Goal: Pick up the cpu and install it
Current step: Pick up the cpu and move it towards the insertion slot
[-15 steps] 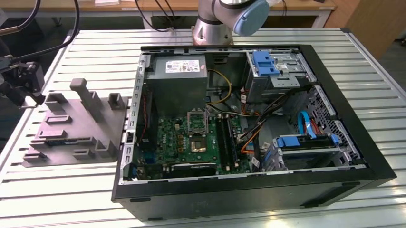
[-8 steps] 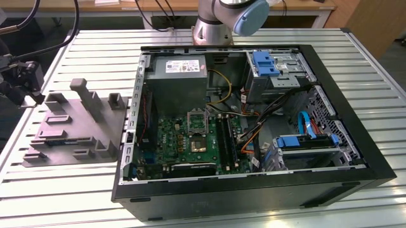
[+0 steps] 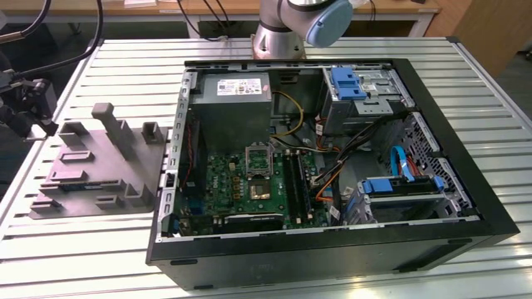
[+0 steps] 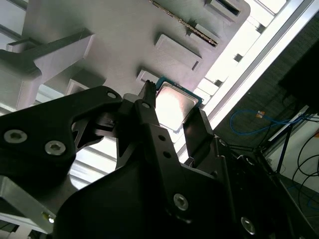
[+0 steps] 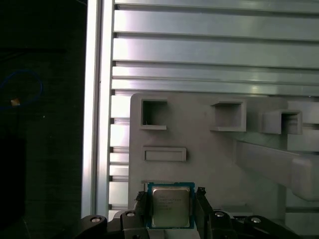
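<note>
The gripper's (image 5: 171, 195) jaws clamp the cpu (image 5: 170, 206) by two opposite edges, above the grey fixture (image 3: 91, 168) at the exterior view's left

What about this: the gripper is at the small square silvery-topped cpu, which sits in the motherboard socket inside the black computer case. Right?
Not there: the first wrist view shows the cpu outside the black case, at the pale grey moulded fixture plate. The gripper is at it.

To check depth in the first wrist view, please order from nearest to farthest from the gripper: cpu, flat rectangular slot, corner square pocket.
1. cpu, right at the gripper.
2. flat rectangular slot, farther along the grey fixture.
3. corner square pocket, at the fixture's far edge.
</note>
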`<action>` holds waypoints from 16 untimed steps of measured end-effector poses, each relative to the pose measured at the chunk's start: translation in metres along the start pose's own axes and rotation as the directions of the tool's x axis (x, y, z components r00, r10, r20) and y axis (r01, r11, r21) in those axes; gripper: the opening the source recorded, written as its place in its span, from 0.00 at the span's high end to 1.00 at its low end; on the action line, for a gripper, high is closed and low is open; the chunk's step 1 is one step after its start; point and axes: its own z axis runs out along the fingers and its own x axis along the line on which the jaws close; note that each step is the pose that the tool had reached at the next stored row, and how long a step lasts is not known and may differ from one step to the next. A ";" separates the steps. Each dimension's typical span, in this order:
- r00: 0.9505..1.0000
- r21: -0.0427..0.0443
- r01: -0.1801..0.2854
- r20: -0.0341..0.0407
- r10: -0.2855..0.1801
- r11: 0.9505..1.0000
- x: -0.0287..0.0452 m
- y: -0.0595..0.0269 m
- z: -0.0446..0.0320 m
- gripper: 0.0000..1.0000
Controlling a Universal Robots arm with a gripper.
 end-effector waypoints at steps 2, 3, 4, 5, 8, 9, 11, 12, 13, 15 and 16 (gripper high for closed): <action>1.000 0.000 0.000 0.000 0.000 1.000 0.0000 0.0000 -0.0005 0.53; 1.000 0.000 0.000 0.000 0.000 1.000 0.0000 0.0000 -0.0007 0.53; 1.000 0.000 0.000 0.000 0.000 1.000 0.0000 0.0000 -0.0010 0.53; 1.000 0.000 0.000 0.000 0.000 1.000 0.0000 0.0000 -0.0011 0.53; 1.000 0.000 0.000 0.000 0.000 1.000 0.0000 0.0000 -0.0015 0.53; 1.000 0.000 0.000 0.000 0.000 1.000 0.0000 0.0000 -0.0016 0.53; 1.000 0.000 0.000 0.000 0.000 1.000 0.0000 0.0000 -0.0021 0.53; 1.000 0.000 0.000 0.000 0.000 1.000 0.0000 0.0000 -0.0025 0.53; 1.000 0.000 0.000 0.000 0.000 1.000 -0.0001 0.0000 -0.0028 0.53; 1.000 0.000 0.000 0.000 0.000 1.000 -0.0001 0.0000 -0.0035 0.53; 1.000 0.000 0.000 0.000 0.000 1.000 -0.0001 0.0001 -0.0039 0.53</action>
